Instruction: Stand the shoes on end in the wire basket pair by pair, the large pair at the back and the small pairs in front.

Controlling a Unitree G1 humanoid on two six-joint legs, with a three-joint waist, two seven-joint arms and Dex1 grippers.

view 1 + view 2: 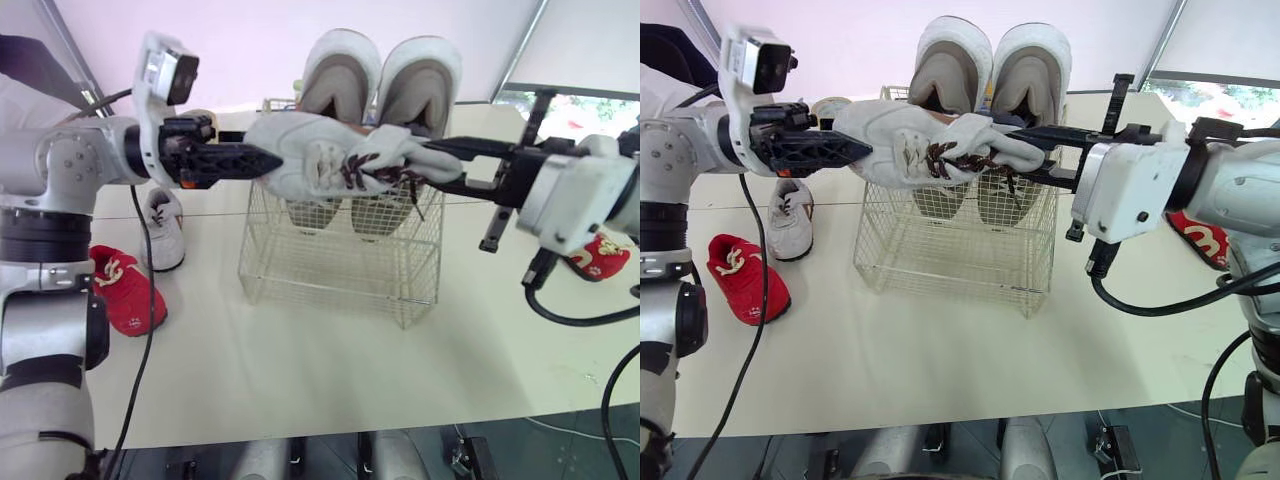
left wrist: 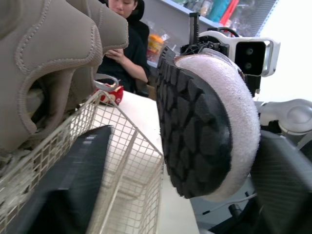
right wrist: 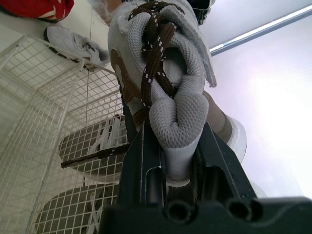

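A small grey-white mesh trainer with brown laces is held in the air, lying roughly level between the two grippers. The right gripper is clamped on it. In the right wrist view its two black fingers are seen pressed against either side of the padded heel, with only that fabric between the jaws. The toe of the trainer is pointed away from these jaws, towards the left gripper.

The left jaws are seen set wide apart in the left wrist view. The black treaded sole at the toe end is placed between them, close against one finger. No grip is made there yet.

Directly beneath both sets of jaws, a white wire basket is stood on the pale tabletop. A large pair of beige suede shoes is stood on end at the back of it, beyond the held trainer, with the soles turned away.

A small white trainer and a small red shoe are laid on the table below and behind the left jaws, outside the basket. A second red shoe is laid on the table below and behind the right jaws.

A seated person in dark clothing is seen past the basket in the left wrist view.
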